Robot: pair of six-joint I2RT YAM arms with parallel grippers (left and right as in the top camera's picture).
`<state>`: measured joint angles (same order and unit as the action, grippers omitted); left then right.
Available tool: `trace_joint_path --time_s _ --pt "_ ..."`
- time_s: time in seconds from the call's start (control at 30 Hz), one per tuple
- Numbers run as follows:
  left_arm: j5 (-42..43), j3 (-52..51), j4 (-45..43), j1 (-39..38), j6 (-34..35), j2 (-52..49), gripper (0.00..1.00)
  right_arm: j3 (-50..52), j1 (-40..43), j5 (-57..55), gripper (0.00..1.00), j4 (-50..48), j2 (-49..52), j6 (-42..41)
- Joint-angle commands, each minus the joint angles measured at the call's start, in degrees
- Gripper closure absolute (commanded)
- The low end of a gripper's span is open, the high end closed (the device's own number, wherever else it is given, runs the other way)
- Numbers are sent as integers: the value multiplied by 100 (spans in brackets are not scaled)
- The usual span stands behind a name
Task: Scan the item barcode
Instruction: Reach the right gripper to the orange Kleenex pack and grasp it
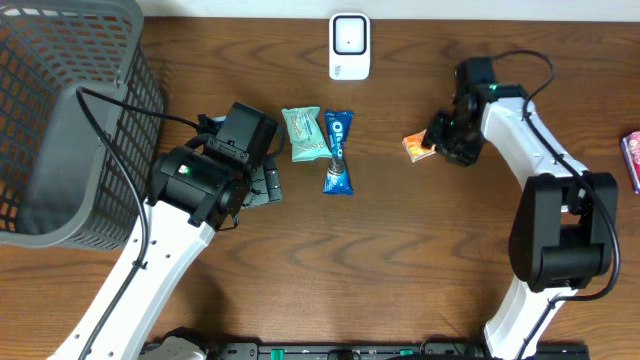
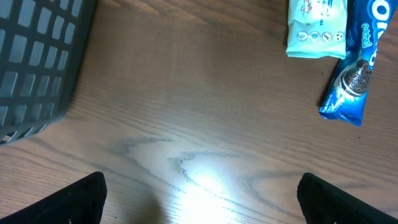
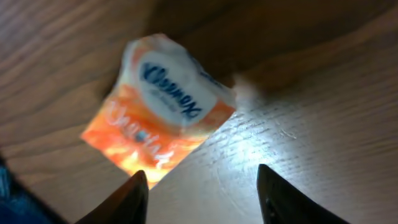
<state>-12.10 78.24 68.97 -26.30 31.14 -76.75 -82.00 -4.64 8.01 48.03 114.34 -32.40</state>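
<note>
Dark wooden tabletop point(image 2: 186, 93) fills the gap of your left gripper point(image 2: 200, 186), spread wide. Your right gripper point(image 3: 202, 177) stands partly apart, the orange-and-white soft tissue packet point(image 3: 161, 112) just beyond it, ungripped.

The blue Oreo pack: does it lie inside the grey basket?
No, the blue Oreo pack lies on the table, beside the green pack.

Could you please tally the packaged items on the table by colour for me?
Mint-green packet: 1
Blue Oreo packet: 1
Orange tissue pack: 1
Pink packet, cut off at the right edge: 1
Total: 4
</note>
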Motion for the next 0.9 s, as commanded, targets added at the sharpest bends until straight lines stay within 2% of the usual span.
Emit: trace_joint_path --time_s 0.0,0.37,0.47,0.87 --pt "-11 -9 20 20 24 -42 2 326 59 13 54 -304 -35 -699" --pt "-11 -9 20 20 24 -42 2 901 55 201 58 -1510 -35 -894" --pt "-11 -9 20 20 24 -42 2 960 61 291 64 -1635 -35 -892" --pt "-11 -9 20 20 24 -42 2 914 474 1270 61 -1818 -269 -866"
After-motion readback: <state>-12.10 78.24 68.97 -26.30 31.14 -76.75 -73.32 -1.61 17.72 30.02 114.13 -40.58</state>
